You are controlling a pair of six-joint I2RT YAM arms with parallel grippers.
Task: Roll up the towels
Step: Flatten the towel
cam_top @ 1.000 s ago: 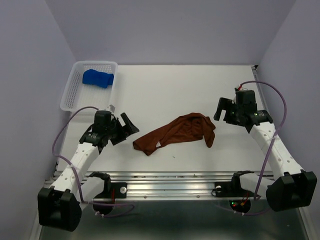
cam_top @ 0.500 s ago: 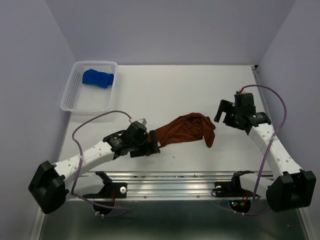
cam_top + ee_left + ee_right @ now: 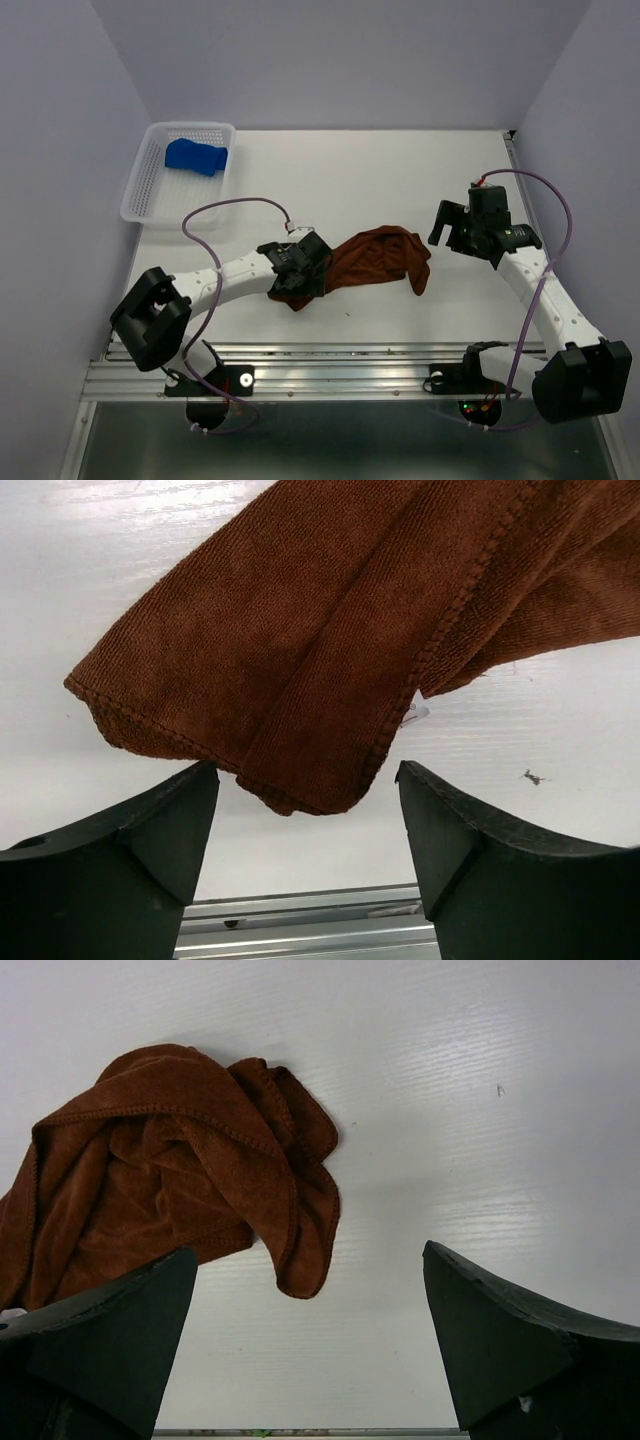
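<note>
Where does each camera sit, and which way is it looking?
Top: above and behind left arm and right arm, both showing, looking down at table, basket, blue towel, brown towel.
Left wrist: on the left arm, close over the brown towel's end; left gripper's fingers show.
Right wrist: on the right arm, facing the towel's other end; right gripper's fingers show.
All share the brown towel.

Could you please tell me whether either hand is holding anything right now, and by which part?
Nothing is held. The left hand stands open over a corner of the brown towel; the right hand is open, beside the towel.
</note>
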